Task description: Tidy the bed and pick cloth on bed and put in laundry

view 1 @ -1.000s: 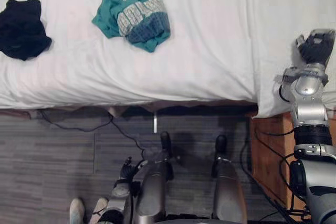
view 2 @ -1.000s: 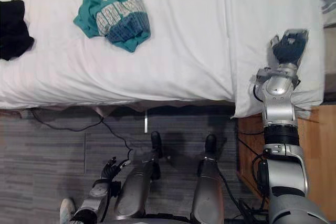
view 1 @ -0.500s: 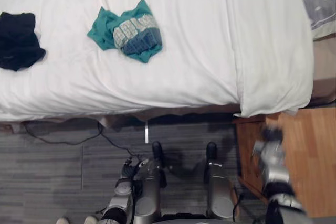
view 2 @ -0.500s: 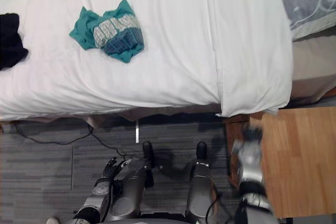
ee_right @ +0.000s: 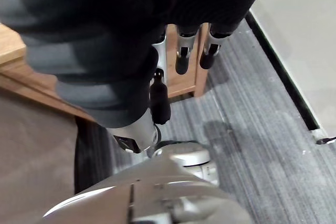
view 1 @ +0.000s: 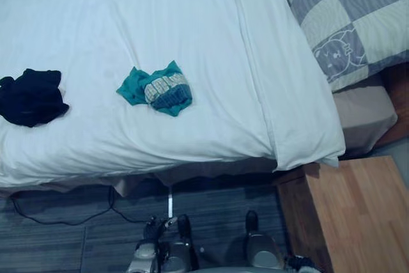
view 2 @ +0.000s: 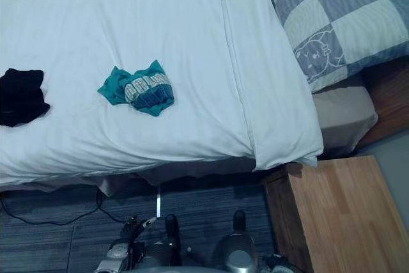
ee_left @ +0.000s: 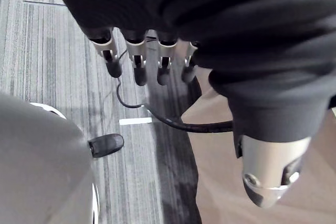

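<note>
Teal cloth (view 1: 156,89): lies crumpled on the bed (view 1: 128,23), on the white cover a little in from the near edge; untouched, well apart from both hands.
Black cloth (view 1: 30,96): lies bunched on the bed too, farther from the pillow end than the teal cloth and well apart from it; nothing touching it.
Left hand (ee_left: 136,59): hangs low off the bed's near side, over the floor; fingers straight and relaxed, thumb apart, holding nothing.
Right hand (ee_right: 182,56): hangs off the bed's near side as well, toward the pillow end, by a wooden panel; fingers loose and pointing down, nothing in them.
White cover (view 1: 281,94): spreads smooth over most of the bed, with faint creases and a folded corner draped over the near edge.
Checked pillow (view 1: 345,17): rests at the bed's head end, grey and cream squares.
Wooden bedside table (view 1: 354,215): stands just beside the bed's near corner at the pillow end.
Floor (view 1: 64,247): grey striped carpet along the bed's near side, with a short white strip (view 1: 170,204) on it.
</note>
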